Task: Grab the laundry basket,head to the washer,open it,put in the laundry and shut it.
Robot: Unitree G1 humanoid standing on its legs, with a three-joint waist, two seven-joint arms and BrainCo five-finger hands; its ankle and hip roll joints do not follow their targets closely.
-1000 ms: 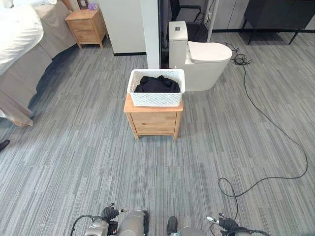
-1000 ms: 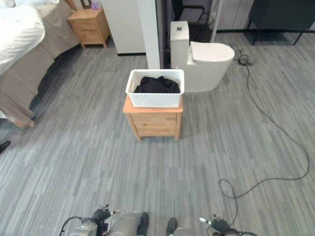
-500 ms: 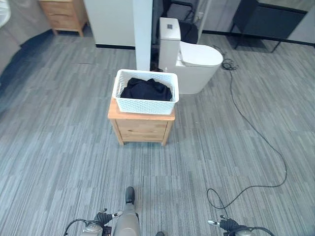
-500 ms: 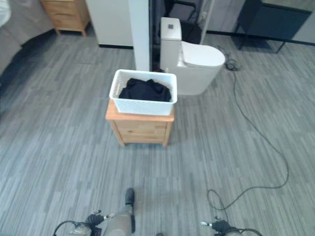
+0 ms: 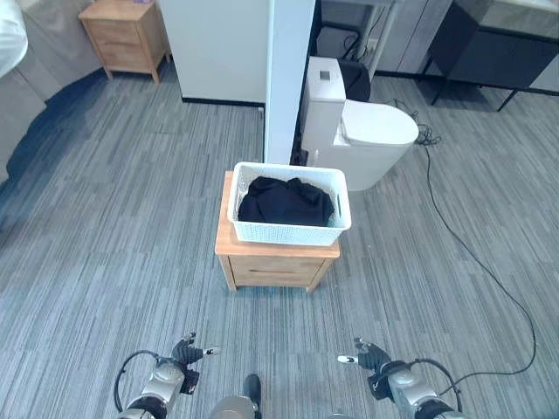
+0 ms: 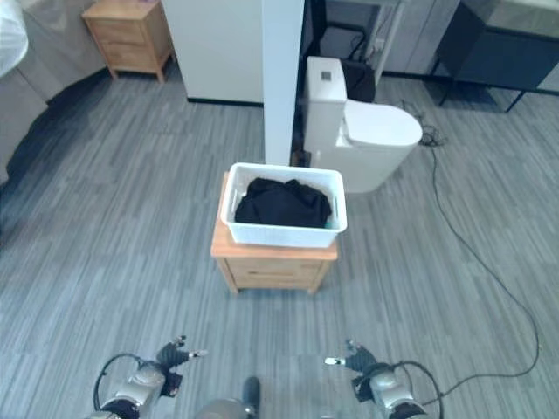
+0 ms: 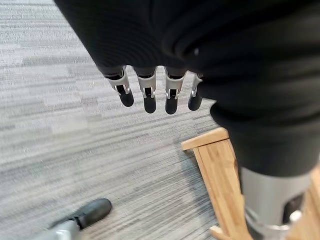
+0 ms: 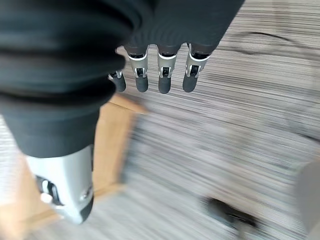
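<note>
A white laundry basket (image 5: 290, 225) holding black laundry (image 5: 286, 199) stands on a small wooden nightstand (image 5: 275, 262) in the middle of the floor. My left hand (image 5: 179, 356) hangs low at the lower left, well short of the nightstand, with nothing in it. My right hand (image 5: 371, 356) hangs at the lower right, also apart from it. In the left wrist view the fingers (image 7: 150, 97) are straight above the floor beside the nightstand's edge (image 7: 215, 165). In the right wrist view the fingers (image 8: 162, 77) are straight too, near the nightstand (image 8: 112, 145).
A white toilet (image 5: 367, 131) stands right behind the basket, beside a white pillar (image 5: 288, 78). A second wooden nightstand (image 5: 127, 35) and a bed's edge (image 5: 13, 52) lie at the far left. A dark cabinet (image 5: 507, 44) is at the back right.
The camera has moved: the nightstand and basket now sit closer and more central. Both hands now show higher at the lower edge, left and right of the nightstand.
</note>
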